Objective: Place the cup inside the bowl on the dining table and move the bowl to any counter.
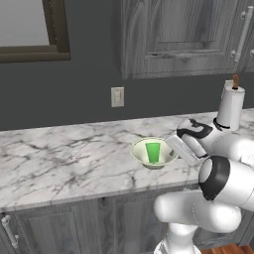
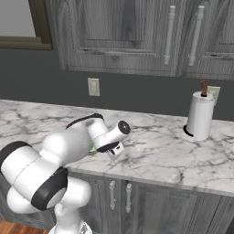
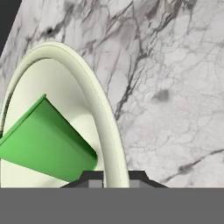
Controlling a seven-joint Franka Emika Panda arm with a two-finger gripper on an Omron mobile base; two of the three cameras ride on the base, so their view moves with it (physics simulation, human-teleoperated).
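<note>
bowl: we see the bowl (image 1: 154, 153) resting on the marble counter (image 1: 59, 158), near its front edge, below the wall cabinets (image 1: 183, 34). wide, shallow, pale cream with a greenish inside.
cup: the cup (image 1: 153, 152) lies on its side inside the bowl; in the hand view the cup (image 3: 46, 140) fills much of the bowl's hollow.
gripper: the gripper (image 3: 111, 178) straddles the bowl's rim (image 3: 111, 144), one finger (image 3: 92, 179) inside and one outside. we judge it is holding the rim in a narrow pinch, as the tips sit right against the wall.
handling: we judge the bowl rigid, smooth and likely slippery, light enough for a one-sided rim grip but prone to tilt. the cup is loose inside, so any tilt could roll it or let it slide.
where to hold: the rim is the only thin part the fingers can span; the body is far too wide. we would keep the rim level.
task state: cup in bowl, bowl on a counter; both parts look done, with letting go left.
surroundings: a paper towel roll (image 1: 230, 106) stands on the counter well to the right; a wall outlet (image 1: 117, 96) sits on the dark wall behind the bowl.
</note>
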